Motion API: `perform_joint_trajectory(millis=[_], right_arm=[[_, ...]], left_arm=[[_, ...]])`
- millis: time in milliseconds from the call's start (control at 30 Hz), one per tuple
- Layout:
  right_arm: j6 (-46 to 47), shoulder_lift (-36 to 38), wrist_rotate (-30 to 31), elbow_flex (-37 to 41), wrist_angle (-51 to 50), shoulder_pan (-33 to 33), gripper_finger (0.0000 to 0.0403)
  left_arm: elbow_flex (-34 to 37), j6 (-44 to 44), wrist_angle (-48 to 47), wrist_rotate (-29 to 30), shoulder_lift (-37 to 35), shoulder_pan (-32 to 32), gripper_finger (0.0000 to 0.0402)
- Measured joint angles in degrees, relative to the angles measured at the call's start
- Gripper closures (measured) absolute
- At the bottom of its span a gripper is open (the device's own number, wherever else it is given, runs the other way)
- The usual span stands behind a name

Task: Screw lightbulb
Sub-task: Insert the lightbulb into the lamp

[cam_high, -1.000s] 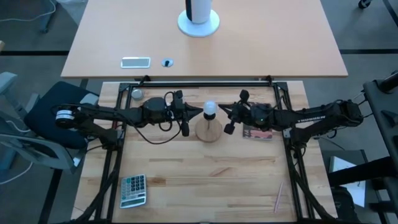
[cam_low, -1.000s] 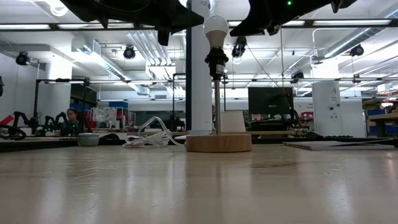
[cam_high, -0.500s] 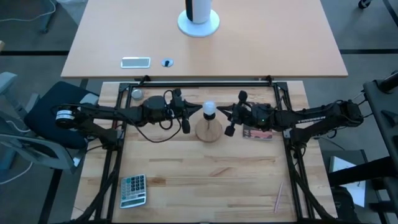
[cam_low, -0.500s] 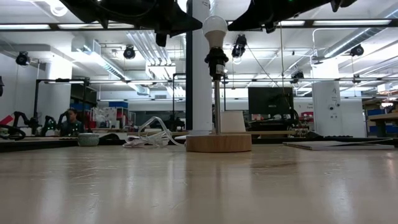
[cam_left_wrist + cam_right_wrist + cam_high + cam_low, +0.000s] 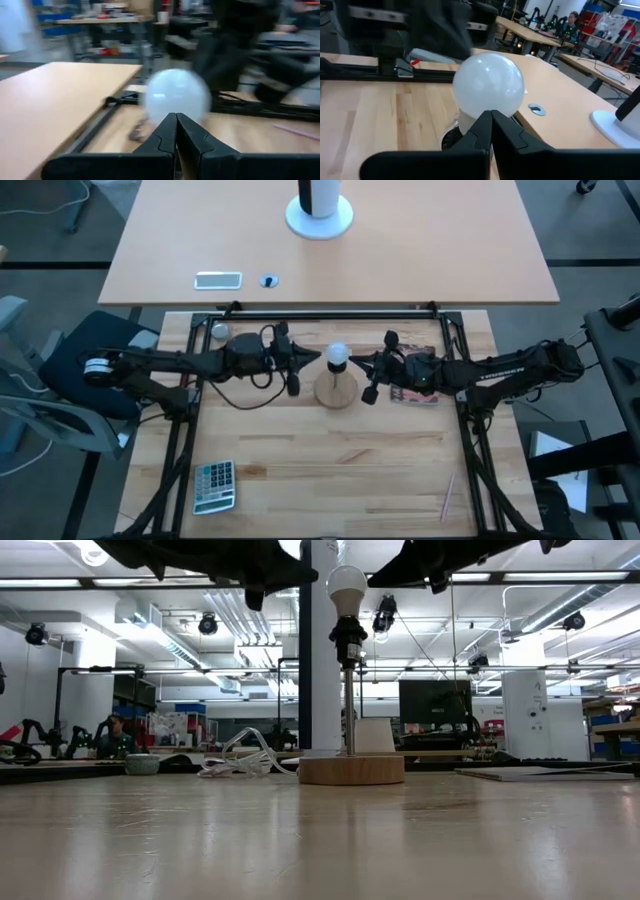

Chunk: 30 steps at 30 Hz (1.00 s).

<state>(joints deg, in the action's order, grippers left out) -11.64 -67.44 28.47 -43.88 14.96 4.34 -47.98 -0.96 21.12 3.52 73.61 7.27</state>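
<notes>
The white lightbulb (image 5: 337, 357) sits upright in the black socket (image 5: 349, 635) on top of a thin rod that rises from the round wooden disc stand (image 5: 336, 390). My left gripper (image 5: 319, 358) is level with the bulb on its left side, shut, and a narrow gap separates its tip from the globe. My right gripper (image 5: 356, 361) is level on the bulb's right side, also shut and just short of it. Each wrist view looks past its shut fingers (image 5: 176, 122) (image 5: 491, 117) at the globe (image 5: 488, 85).
A calculator (image 5: 213, 485) lies near the front left. A small grey cup (image 5: 220, 331) sits at the far left, a dark red packet (image 5: 413, 393) lies under my right arm, and a thin stick (image 5: 447, 498) lies front right. A white cable (image 5: 240, 765) lies behind the stand.
</notes>
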Motion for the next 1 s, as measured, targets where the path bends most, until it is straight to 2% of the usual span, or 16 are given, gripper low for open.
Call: perform_joint_trajectory(millis=[67, 167, 300, 400, 500, 700, 1000], right_arm=[[-0.4, 0.0, 0.0, 0.0, -0.1, -0.2, 0.0401], [-1.1, 0.0, 0.1, 0.0, -0.1, -0.8, 0.0401], [-1.5, 0.4, 1.0, 0.0, 0.1, -1.0, 0.0401], [-2.9, 0.7, 4.4, 0.0, 0.1, -1.0, 0.0401], [-3.9, 0.7, 4.8, 0.0, 0.1, -2.3, 0.0401], [-2.1, -0.5, -0.6, 0.0, 0.2, -6.3, 0.0401], [-1.1, -0.9, -4.8, 0.0, 0.6, -6.2, 0.0401]], left_arm=[[0.0, 0.0, -1.2, -3.0, -0.2, -0.5, 0.0401], [0.0, 0.0, -0.4, -3.5, 0.3, -0.8, 0.0401], [0.0, 0.1, 1.8, -1.4, 2.5, -0.9, 0.0401], [0.0, -0.4, 3.4, -1.0, 3.0, -0.9, 0.0401], [0.0, -1.2, 3.4, 2.9, 3.0, -0.9, 0.0401], [0.0, -2.4, 3.3, 5.0, 3.1, -0.9, 0.0401], [0.0, -3.7, 4.4, 5.0, 4.4, -0.6, 0.0401]])
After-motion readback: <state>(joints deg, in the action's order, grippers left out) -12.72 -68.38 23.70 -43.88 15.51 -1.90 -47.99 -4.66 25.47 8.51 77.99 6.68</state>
